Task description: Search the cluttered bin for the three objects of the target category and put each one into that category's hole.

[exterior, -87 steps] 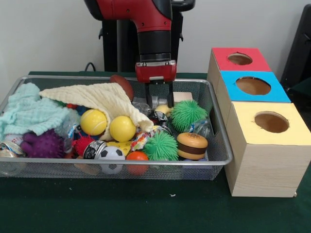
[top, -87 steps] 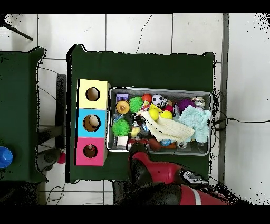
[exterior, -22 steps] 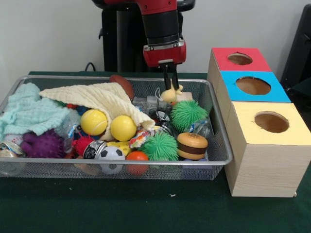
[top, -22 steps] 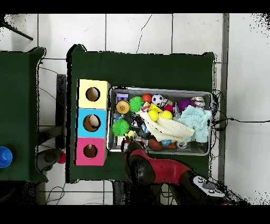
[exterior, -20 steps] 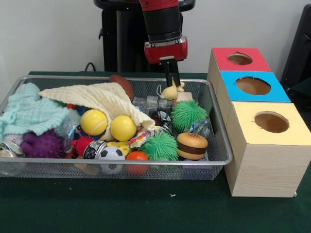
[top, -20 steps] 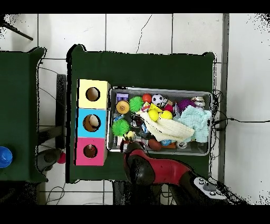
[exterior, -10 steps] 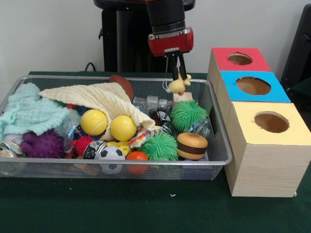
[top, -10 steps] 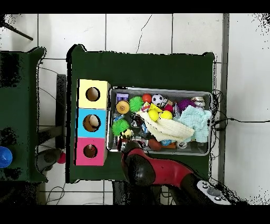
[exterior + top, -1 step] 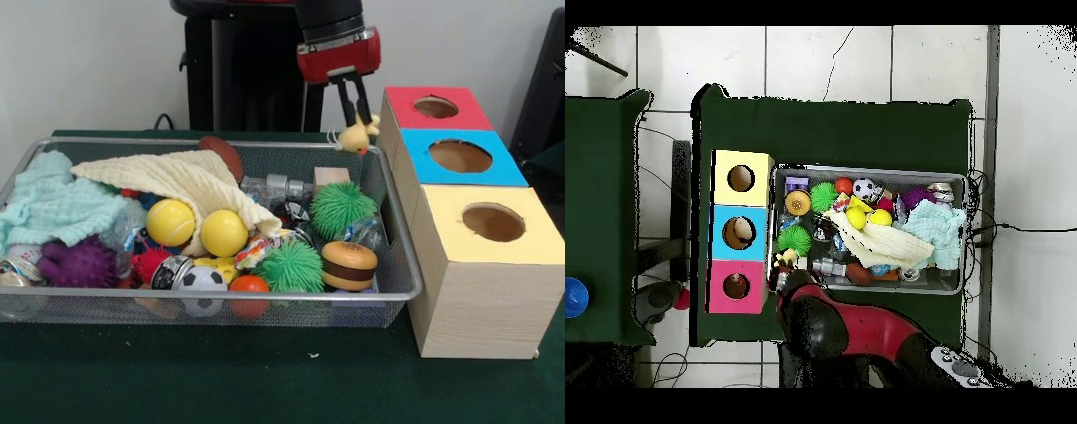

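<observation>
My gripper (image 9: 357, 124) is shut on a small yellow toy animal (image 9: 356, 139). The toy hangs in the air above the far right corner of the wire bin (image 9: 212, 296), just left of the red-topped box (image 9: 435, 108). The blue-topped box (image 9: 459, 156) and the yellow-topped box (image 9: 493, 223) stand in a row in front of the red one, each with a round hole. From overhead the toy (image 9: 785, 258) sits at the bin's edge beside the blue box (image 9: 738, 232) and the red box (image 9: 736, 286). My arm hides the gripper there.
The bin holds a cream cloth (image 9: 177, 181), a teal cloth (image 9: 53, 208), two yellow balls (image 9: 196, 227), green spiky balls (image 9: 340, 208), a burger toy (image 9: 349, 265), a soccer ball (image 9: 203, 284) and a purple spiky ball (image 9: 79, 262). A pale object lies inside the blue box's hole (image 9: 741, 234).
The gripper went down into the bin, shut on the yellow toy, lifted it out, and carried it up and right toward the red box.
</observation>
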